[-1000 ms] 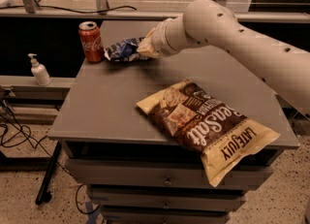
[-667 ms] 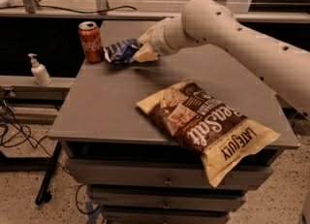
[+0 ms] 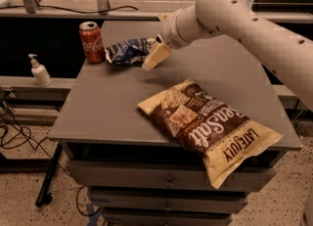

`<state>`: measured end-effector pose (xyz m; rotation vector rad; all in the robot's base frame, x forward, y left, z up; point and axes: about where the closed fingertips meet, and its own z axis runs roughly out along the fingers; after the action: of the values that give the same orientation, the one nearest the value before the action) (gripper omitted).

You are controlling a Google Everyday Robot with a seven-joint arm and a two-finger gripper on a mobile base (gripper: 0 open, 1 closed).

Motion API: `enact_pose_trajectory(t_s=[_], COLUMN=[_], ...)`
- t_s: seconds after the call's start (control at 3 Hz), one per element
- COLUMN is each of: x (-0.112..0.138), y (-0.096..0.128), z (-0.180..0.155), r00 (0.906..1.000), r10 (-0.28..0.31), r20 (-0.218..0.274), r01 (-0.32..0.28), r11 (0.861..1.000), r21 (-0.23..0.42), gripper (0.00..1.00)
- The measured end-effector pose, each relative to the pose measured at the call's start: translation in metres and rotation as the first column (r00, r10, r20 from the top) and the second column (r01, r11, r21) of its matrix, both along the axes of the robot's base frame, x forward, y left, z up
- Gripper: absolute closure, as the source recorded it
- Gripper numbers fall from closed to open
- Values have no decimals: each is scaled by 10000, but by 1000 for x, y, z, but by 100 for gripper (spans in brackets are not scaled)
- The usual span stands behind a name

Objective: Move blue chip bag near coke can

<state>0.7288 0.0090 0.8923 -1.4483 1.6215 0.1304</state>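
Blue chip bag [image 3: 127,50] lay crumpled at the back left of the grey worktop [image 3: 105,107], just beside the coke can [image 3: 91,41], which stood upright at its left. The pincer [image 3: 155,56] sat at the bag's right end, angled downward; it was spread, not pinching. A large Sea Salt chip bag [image 3: 210,129] lay nearer the front edge.

The blue chip bag [image 3: 128,51] lies just beside the coke can [image 3: 91,41], the tool [image 3: 154,57] at its other end.
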Motion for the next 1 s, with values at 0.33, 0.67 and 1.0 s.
enact_pose_trajectory(t_s=[0.33,0.67,1.0], x=[10,12,-2], y=[-63,-150,-219], z=[27,88,155], r00=[9990,9908,9608], r10=[-431,-1241,-2156], r20=[-143,536,1741], r01=[428,1283,2369], r11=[9989,9883,9650], r21=[-185,-826,-1124], gripper=[0,0,0])
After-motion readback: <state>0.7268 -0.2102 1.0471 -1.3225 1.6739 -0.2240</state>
